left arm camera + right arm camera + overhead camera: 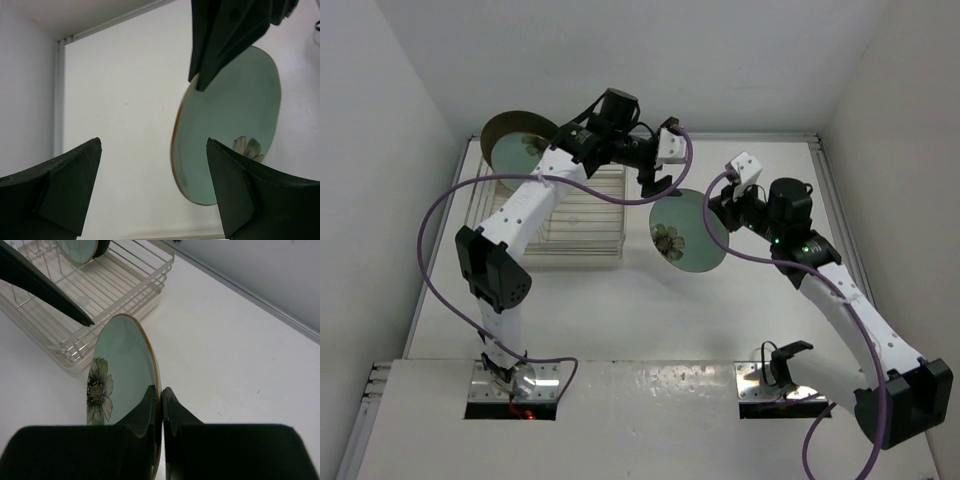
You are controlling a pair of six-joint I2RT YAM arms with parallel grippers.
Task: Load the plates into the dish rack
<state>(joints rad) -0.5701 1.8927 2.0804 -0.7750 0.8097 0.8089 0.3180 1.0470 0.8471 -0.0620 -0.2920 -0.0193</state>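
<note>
Right gripper (161,391) pinching the mint-green plate (122,365) upright by its rim, right of the dish rack (150,280); spread left gripper (154,143) should straddle the rim squarely before release.

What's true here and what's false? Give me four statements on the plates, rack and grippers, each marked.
1. The right gripper is shut on the rim of a mint-green plate. True.
2. The left gripper grips that plate too. False: it is open and holds nothing.
3. The dark brown plate lies flat on the table. False: it stands in the dish rack, next to a second mint-green plate.
4. The held plate is outside the dish rack. True.
</note>
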